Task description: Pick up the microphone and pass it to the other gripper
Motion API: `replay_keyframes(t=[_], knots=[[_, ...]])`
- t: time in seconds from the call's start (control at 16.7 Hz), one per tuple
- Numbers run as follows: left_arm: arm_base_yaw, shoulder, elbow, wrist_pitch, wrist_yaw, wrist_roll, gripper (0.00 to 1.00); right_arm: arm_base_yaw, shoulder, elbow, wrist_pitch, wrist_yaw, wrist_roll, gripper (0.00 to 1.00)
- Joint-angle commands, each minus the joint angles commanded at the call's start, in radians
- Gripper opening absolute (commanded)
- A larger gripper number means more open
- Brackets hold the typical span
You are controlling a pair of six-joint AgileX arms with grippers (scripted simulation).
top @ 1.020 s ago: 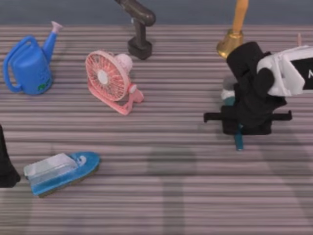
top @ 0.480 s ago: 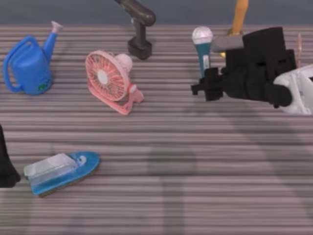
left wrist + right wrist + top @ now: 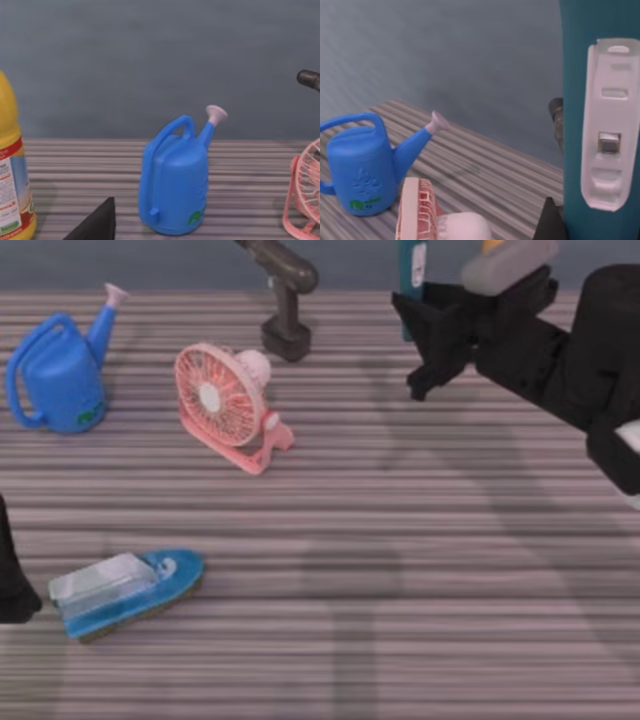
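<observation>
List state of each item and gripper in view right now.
microphone: lifted off the table, held upright, head out of frame
right gripper: shut on the microphone's handle, far right of the table
left gripper: parked at the left edge
watering can: upright
fan: standing on its base
drill: upright
scrubbing brush: lying flat

A tabletop point(image 3: 400, 540) of narrow horizontal stripes in grey, pale pink and dull mauve spreads below and left of the tool, soft grey shadows crossing it, and ends beyond the tool at a plain blue-grey wall point(image 3: 150, 60).
</observation>
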Motion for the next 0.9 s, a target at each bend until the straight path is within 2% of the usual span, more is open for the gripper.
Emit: replay_keyframes(t=[0.18, 0.54, 0.66, 0.9], knots=[[0.0, 0.0, 0.0, 0.0, 0.0, 0.0, 1.0, -0.002, -0.036, -0.025, 0.07, -0.024, -0.025, 0.0], [0.0, 0.0, 0.0, 0.0, 0.0, 0.0, 1.0, 0.005, -0.036, -0.023, 0.072, -0.021, -0.023, 0.0], [0.0, 0.0, 0.0, 0.0, 0.0, 0.0, 1.0, 0.037, -0.056, -0.045, 0.091, 0.012, -0.021, 0.0], [0.0, 0.0, 0.0, 0.0, 0.0, 0.0, 1.0, 0.163, -0.133, -0.13, 0.162, 0.135, -0.007, 0.0]])
